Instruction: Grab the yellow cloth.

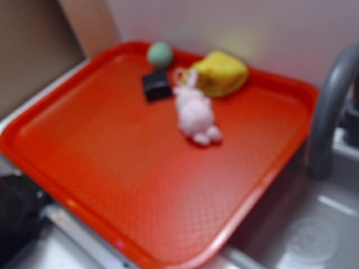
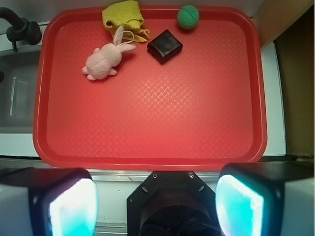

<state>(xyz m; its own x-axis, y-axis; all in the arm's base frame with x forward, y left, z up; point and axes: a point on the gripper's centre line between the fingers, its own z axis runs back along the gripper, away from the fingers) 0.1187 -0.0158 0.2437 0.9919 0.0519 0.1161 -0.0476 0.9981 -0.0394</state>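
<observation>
The yellow cloth (image 1: 220, 73) is a crumpled bright yellow bundle at the far edge of the red tray (image 1: 112, 168). In the wrist view the cloth (image 2: 123, 17) lies at the tray's top left. A pale pink plush bunny (image 2: 103, 60) lies just below it, its ears touching the cloth. My gripper (image 2: 156, 206) is open and empty, high above the tray's near edge, far from the cloth. Its two pads (image 2: 74, 209) glow cyan at the bottom corners. The gripper is not seen in the exterior view.
A black square block (image 2: 165, 45) and a mint-green knitted ball (image 2: 188, 16) sit right of the cloth. A grey faucet (image 1: 331, 106) and a sink (image 1: 314, 235) stand beside the tray. A wall rises behind the tray's far edge.
</observation>
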